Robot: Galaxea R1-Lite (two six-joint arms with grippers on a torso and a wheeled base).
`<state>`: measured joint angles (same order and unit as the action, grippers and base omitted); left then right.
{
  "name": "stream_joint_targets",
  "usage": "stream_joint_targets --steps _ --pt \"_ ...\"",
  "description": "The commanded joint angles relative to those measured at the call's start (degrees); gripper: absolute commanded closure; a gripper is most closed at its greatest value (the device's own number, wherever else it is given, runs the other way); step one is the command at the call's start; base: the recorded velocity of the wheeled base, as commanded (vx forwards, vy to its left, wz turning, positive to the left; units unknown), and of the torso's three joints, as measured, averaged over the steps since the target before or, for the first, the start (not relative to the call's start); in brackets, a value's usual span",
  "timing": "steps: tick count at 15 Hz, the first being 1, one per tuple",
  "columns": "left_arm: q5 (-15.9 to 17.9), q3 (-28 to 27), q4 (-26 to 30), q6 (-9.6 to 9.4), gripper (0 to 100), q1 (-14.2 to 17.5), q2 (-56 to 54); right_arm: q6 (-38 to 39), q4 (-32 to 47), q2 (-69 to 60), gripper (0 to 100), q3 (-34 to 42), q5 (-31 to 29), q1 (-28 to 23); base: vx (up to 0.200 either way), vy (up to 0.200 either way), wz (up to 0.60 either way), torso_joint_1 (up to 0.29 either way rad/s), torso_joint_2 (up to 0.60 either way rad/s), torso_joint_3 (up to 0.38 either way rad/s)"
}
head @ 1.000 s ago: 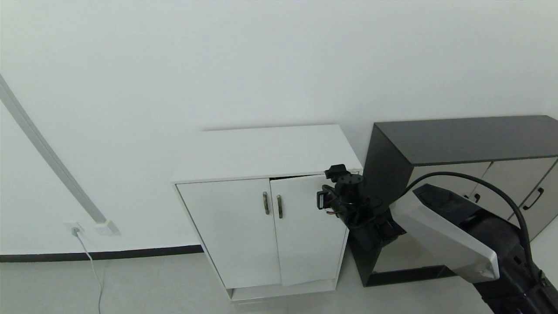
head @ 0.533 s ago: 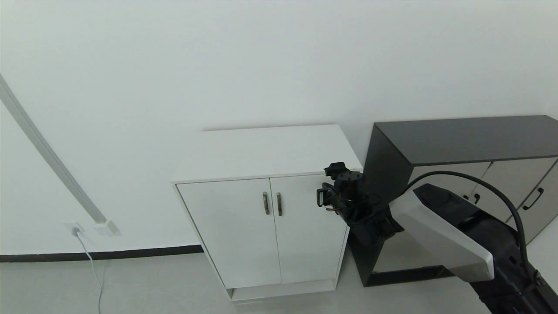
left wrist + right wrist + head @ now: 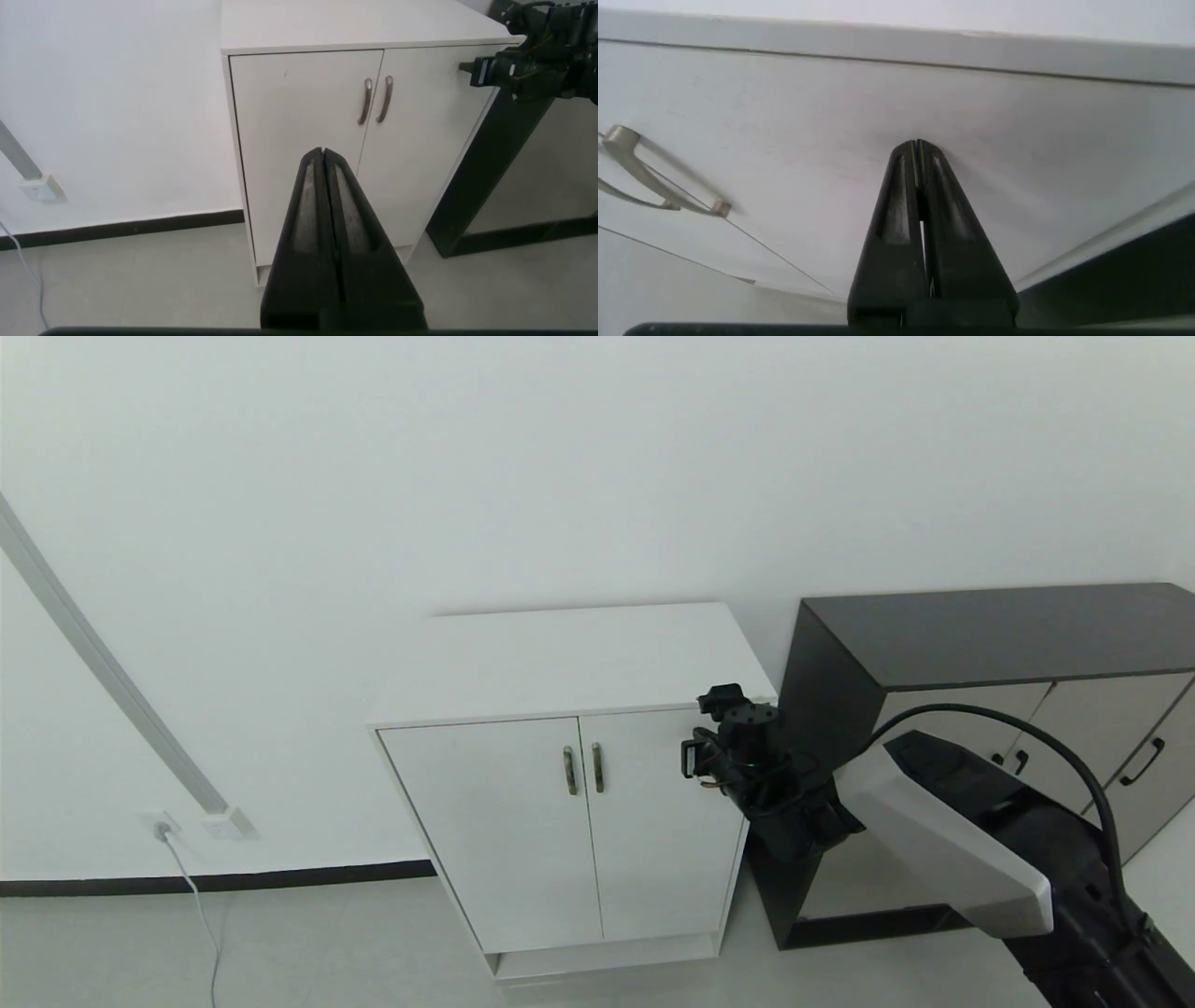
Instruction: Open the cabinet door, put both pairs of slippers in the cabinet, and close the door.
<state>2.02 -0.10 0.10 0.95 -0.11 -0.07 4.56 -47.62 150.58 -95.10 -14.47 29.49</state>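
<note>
Nearest, the left gripper [image 3: 322, 157], fingers pressed together, hangs in front of the white cabinet [image 3: 560, 663], well apart from it. Farther in, the right gripper [image 3: 917, 147], also pressed together, has its tip against the upper right of the right door [image 3: 663, 831]. Both doors sit closed, handles [image 3: 597, 767] side by side. A dark cabinet [image 3: 980, 635] stands just to the right.

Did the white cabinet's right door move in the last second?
Yes. The white cabinet's right door swung inward: its gap under the fixed white top panel has closed, and it now sits flush with the left door.
</note>
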Motion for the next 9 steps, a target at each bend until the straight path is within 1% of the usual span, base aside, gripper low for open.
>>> stream_joint_targets --steps 1,3,6,8,9 --pt "0.09 0.01 -0.01 0.02 100 0.02 0.07 0.01 -1.43 -5.38 100 7.56 0.06 0.22 0.000 0.000 0.00 0.000 0.00 0.000" --pt "0.09 0.01 -0.01 0.02 100 0.02 0.07 -0.08 -4.15 -9.60 100 14.50 0.06 0.39 0.000 0.000 0.00 0.000 0.00 0.000" --pt "0.09 0.01 -0.01 0.02 100 0.02 0.07 -0.08 -9.07 -18.30 100 28.65 -0.12 -0.05 0.000 0.000 0.00 0.000 0.00 0.000" --pt "0.00 0.01 -0.01 0.02 100 0.02 0.07 -0.16 -11.01 -25.60 100 38.67 -0.38 -1.63 0.000 0.000 0.00 0.000 0.00 0.000" --pt "0.00 0.01 -0.01 0.02 100 0.02 0.07 -0.16 -11.27 -27.27 100 40.69 -0.38 -2.24 0.000 0.000 0.00 0.000 0.00 0.000"
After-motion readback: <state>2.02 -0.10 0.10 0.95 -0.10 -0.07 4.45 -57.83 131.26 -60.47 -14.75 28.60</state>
